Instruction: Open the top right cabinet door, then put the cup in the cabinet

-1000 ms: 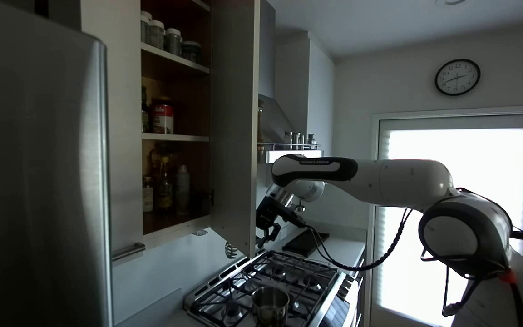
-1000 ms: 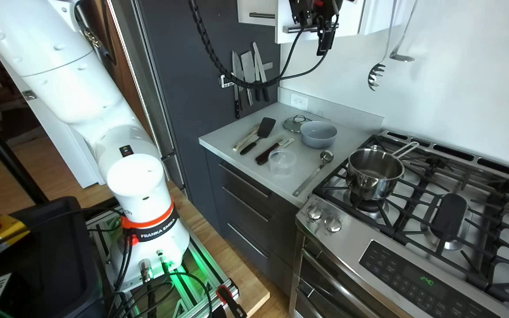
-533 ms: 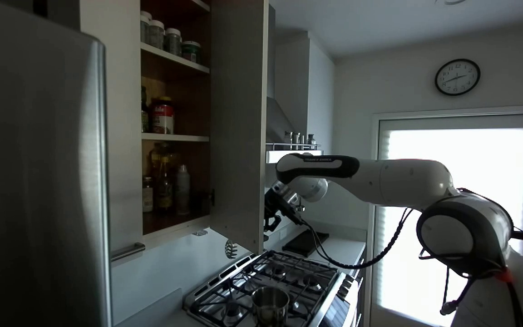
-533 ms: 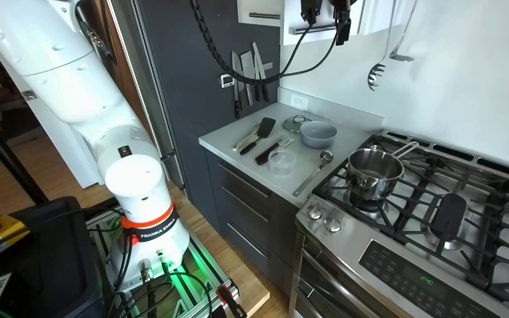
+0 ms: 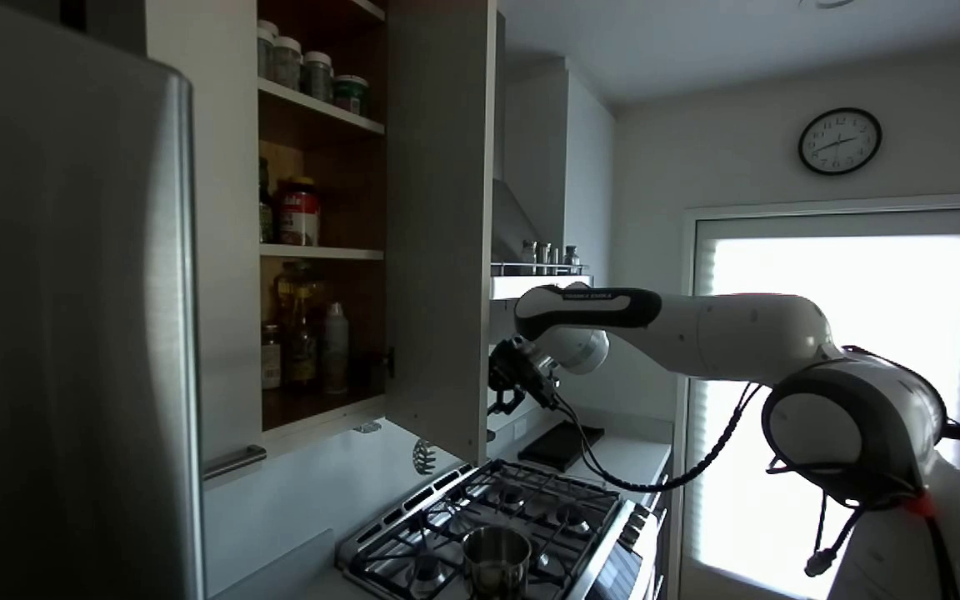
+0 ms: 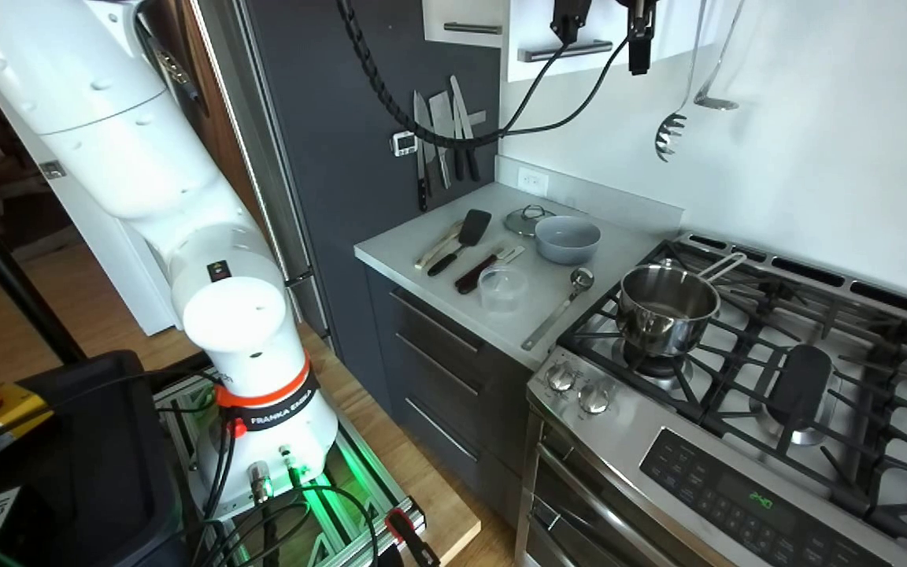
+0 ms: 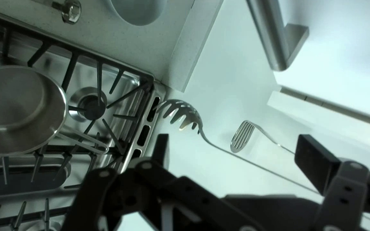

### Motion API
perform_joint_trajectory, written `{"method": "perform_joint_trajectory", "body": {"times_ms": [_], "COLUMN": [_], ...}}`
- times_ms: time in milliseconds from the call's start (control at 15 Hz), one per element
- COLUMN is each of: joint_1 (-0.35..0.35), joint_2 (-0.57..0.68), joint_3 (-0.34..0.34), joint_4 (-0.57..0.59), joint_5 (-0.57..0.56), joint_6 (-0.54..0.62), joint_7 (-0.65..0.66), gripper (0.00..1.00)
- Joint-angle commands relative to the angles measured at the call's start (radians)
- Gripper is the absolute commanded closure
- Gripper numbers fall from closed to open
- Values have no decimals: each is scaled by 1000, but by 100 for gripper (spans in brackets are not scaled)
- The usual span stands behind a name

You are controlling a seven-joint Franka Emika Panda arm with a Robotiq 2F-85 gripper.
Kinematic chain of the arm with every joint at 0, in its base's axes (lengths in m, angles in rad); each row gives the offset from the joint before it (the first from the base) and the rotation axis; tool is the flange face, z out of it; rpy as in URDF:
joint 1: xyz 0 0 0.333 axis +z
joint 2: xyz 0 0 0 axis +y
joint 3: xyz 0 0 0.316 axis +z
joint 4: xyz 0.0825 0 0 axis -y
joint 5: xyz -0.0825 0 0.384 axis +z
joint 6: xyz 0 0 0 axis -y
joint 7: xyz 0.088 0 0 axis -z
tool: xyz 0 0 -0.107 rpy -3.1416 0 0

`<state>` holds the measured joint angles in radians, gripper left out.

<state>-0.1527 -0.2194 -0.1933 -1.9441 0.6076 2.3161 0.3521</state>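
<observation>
The top right cabinet door [image 5: 438, 233] stands wide open. Its bar handle [image 6: 568, 52] is at its lower edge and also shows in the wrist view [image 7: 270, 35]. The cabinet [image 5: 322, 252] shows brown inside, with jars and bottles on its shelves. My gripper [image 7: 238, 154] is open and empty, below the handle in the wrist picture and apart from it. In an exterior view the gripper [image 5: 503, 407] is partly hidden by the door. The cup [image 6: 503, 289], small and translucent whitish, stands on the counter left of the stove and is out of the wrist view.
A steel pot [image 6: 668, 311] stands on the gas stove [image 6: 745, 394]. A grey bowl [image 6: 568, 240], spatula [image 6: 473, 228] and metal ladle [image 6: 560, 307] lie near the cup. A slotted spoon [image 7: 181, 110] and turner [image 7: 242, 136] hang on the wall. The steel fridge [image 5: 72, 317] borders the cabinet.
The door has swung somewhat further open. My gripper, beside the handle a second ago, has moved right and slightly up, away from it.
</observation>
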Motion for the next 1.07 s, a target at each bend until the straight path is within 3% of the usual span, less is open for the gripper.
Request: {"method": "perform_joint_trajectory", "body": {"times_ms": [0,467,1000], "joint_1": [-13,-44,-65], "joint_2": [-44,-123,-268], "joint_3": [-8,-12,-33], "joint_4": [-65,-189,-422], "joint_5": [10,-134,-189], "joint_6": [47,45,72], "joint_7": [-14,-83,-205], "gripper": [0,0,0]}}
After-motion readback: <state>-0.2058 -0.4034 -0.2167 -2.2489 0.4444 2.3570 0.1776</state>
